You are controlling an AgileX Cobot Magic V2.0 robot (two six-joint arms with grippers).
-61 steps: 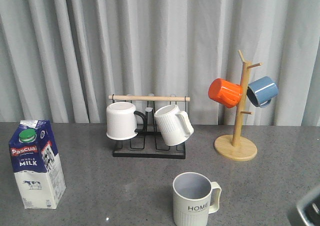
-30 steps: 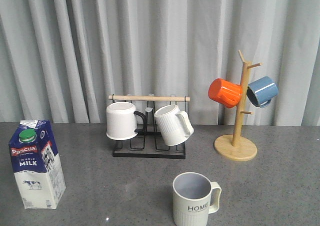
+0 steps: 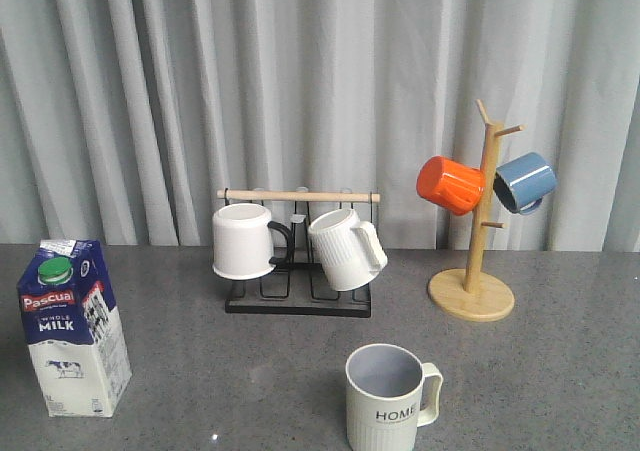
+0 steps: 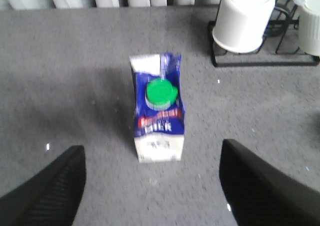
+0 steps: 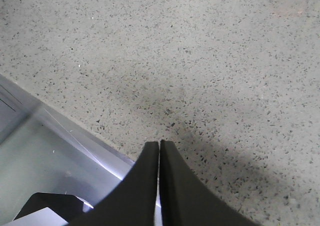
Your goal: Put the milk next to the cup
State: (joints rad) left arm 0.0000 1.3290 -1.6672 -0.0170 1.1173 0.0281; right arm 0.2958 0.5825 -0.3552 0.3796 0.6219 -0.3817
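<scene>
The milk carton [image 3: 75,326], dark blue and white with a green cap, stands upright at the front left of the grey table. It also shows in the left wrist view [image 4: 159,115]. The cream "HOME" cup [image 3: 388,396] stands at the front centre, handle to the right. My left gripper [image 4: 152,173] is open wide, above and short of the carton, not touching it. My right gripper [image 5: 159,148] is shut and empty over the table's edge. Neither gripper shows in the front view.
A black rack [image 3: 298,301] with a wooden bar holds a plain white mug [image 3: 243,240] and a white ribbed mug [image 3: 345,248]. A wooden mug tree [image 3: 472,293] at the back right holds an orange mug [image 3: 449,184] and a blue mug [image 3: 524,181]. A grey curtain hangs behind.
A grey part of the right arm at the front view's lower right corner has gone out of view. The milk and the cup have not moved.
</scene>
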